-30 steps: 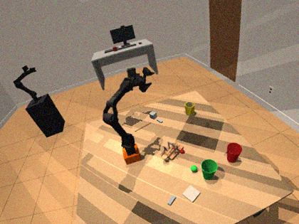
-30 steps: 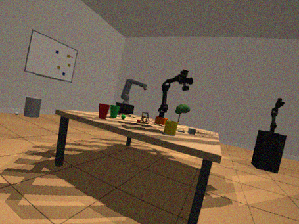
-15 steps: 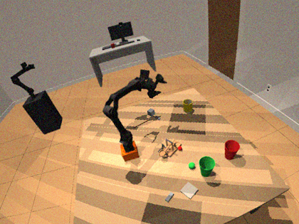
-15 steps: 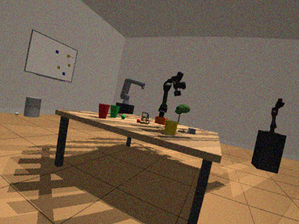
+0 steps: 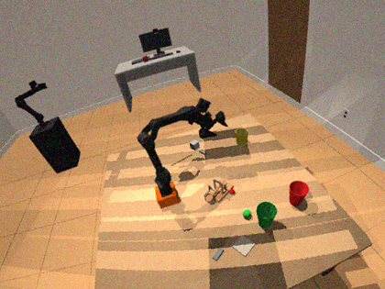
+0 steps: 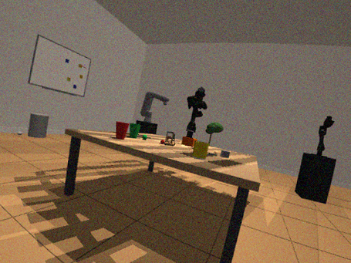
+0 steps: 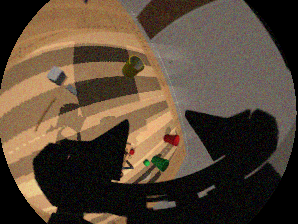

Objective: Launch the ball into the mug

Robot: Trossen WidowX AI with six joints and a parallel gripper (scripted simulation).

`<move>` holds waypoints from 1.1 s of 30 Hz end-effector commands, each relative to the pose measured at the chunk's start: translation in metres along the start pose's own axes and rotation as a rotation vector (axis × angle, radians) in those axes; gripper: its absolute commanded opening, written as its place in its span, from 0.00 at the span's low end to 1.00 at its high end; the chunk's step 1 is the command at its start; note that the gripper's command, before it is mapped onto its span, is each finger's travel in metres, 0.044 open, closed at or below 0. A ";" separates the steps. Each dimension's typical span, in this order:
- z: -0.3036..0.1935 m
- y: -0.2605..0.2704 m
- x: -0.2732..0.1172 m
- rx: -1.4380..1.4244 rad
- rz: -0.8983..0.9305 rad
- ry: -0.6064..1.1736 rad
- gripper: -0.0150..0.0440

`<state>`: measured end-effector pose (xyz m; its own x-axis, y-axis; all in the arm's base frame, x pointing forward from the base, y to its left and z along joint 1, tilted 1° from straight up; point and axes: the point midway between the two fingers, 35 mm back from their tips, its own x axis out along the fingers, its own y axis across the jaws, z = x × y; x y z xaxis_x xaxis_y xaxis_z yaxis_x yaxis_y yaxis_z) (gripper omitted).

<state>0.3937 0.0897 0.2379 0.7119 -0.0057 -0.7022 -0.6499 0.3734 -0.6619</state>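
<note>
My gripper (image 5: 218,129) (image 7: 157,117) is open and empty, high above the table, on the yellow mug's side of the catapult. The small wooden catapult (image 5: 217,191) (image 6: 170,142) stands on the table in front of the orange arm base; in the wrist view my left finger hides most of it. A red ball (image 5: 231,191) (image 6: 162,142) (image 7: 132,152) is close beside the catapult. A green ball (image 5: 247,214) (image 6: 145,137) (image 7: 147,163) lies near the green cup. The yellow mug (image 5: 241,137) (image 6: 201,150) (image 7: 131,68) stands upright near the table's far edge in the top view.
A green cup (image 5: 266,215) (image 6: 134,130) (image 7: 159,162) and a red cup (image 5: 298,193) (image 6: 121,130) (image 7: 171,139) stand beyond the balls. A grey cube (image 5: 194,144) (image 6: 225,154) (image 7: 57,75) lies toward the far side. A small tree (image 6: 214,127) rises near the arm. A white square (image 5: 244,247) lies near the front.
</note>
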 end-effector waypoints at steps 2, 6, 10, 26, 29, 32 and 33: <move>-0.030 0.006 0.018 0.075 0.083 0.077 1.00; -0.058 0.012 0.031 0.144 0.154 0.145 1.00; -0.085 0.020 0.041 0.220 0.225 0.212 1.00; -0.187 0.060 0.057 0.576 0.507 0.460 1.00; -0.204 0.069 0.056 0.651 0.559 0.502 1.00; -0.212 0.073 0.055 0.689 0.584 0.522 1.00; -0.212 0.073 0.055 0.689 0.584 0.522 1.00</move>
<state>0.3309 -0.0783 0.0958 0.0374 -0.0105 -0.9992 -0.4679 0.8834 -0.0268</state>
